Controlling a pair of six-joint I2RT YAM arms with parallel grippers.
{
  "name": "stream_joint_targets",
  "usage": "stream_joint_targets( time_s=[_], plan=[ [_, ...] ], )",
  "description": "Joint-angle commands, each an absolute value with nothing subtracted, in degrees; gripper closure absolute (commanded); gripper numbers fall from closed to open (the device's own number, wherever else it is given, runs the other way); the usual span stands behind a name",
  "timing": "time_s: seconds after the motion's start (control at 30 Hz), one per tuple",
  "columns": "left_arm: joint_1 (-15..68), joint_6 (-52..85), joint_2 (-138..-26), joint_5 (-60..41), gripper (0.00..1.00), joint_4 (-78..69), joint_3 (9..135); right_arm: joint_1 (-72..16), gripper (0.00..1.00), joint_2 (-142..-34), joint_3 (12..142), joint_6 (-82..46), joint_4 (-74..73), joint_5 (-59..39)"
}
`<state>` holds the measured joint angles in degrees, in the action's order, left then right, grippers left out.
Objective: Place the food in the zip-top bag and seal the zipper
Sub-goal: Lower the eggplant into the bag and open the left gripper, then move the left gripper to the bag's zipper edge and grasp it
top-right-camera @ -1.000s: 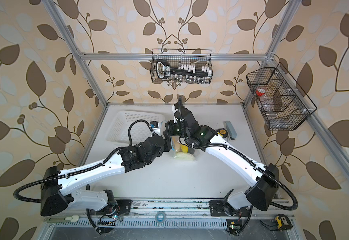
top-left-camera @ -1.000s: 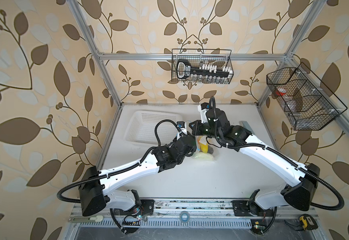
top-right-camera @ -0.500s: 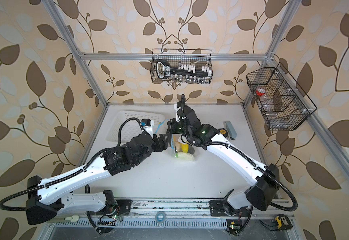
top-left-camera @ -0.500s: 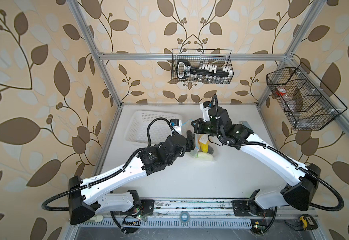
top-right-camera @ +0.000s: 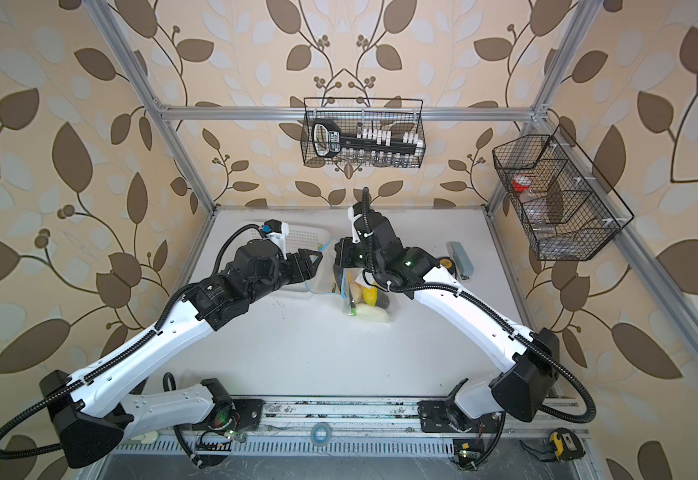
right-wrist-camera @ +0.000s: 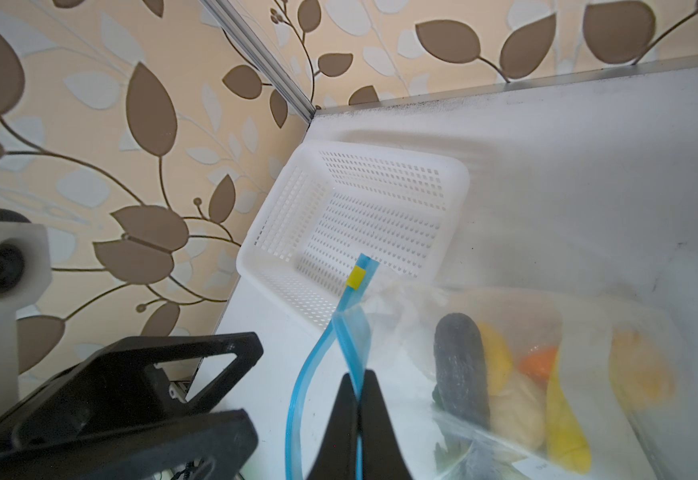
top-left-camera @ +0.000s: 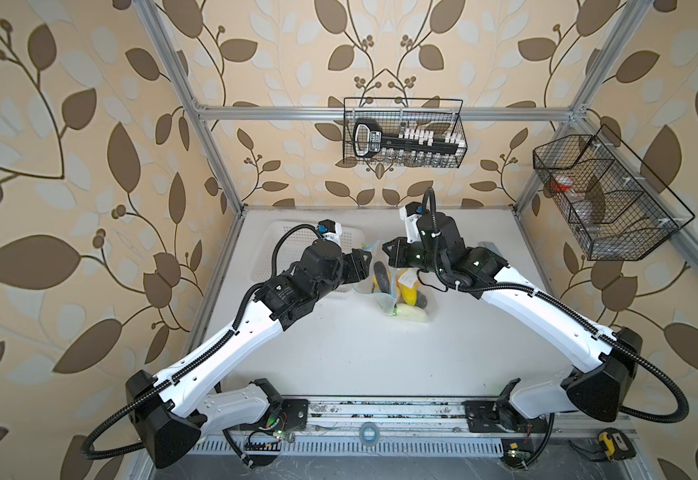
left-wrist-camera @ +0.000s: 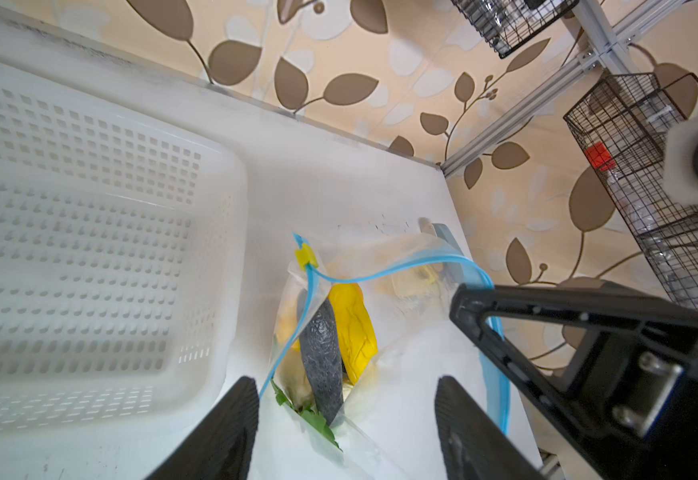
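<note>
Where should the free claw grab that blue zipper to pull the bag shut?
Probably the yellow slider at the end of the zipper, pinched across its flat sides, coming in from the basket side. It sticks up clear of the food, and the right gripper pinches the strip farther along. The left gripper is open nearby.

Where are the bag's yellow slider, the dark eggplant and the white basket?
Yellow slider (left-wrist-camera: 306, 254), left wrist view, its middle.
Dark eggplant (left-wrist-camera: 322, 361), left wrist view, mid-body.
White basket (left-wrist-camera: 237, 232), left wrist view, rim beside the bag.

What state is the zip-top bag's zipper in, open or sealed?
Open. The two blue strips of the zipper spread apart from the yellow slider, leaving the mouth gaping over the food.
</note>
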<state>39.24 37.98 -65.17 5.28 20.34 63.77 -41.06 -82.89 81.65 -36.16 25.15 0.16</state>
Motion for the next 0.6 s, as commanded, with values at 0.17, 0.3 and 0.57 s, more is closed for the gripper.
stream_joint_targets(
  time_s=[0.17, 0.3, 0.57],
  plan=[
    [34.2, 37.6, -70.2, -4.0, 0.49, 19.2, 62.4, -40.8, 1.0, -82.0, 83.7, -35.4, 25.5, -0.6],
    [33.2, 37.4, -71.9, -5.4, 0.61, 19.4, 62.8, -40.7, 1.0, -81.8, 83.2, -35.4, 25.5, -0.6],
    [33.1, 38.4, -71.8, -7.4, 0.82, 20.1, 64.9, -40.2, 1.0, -81.2, 82.0, -35.1, 25.0, -1.0]
  ],
)
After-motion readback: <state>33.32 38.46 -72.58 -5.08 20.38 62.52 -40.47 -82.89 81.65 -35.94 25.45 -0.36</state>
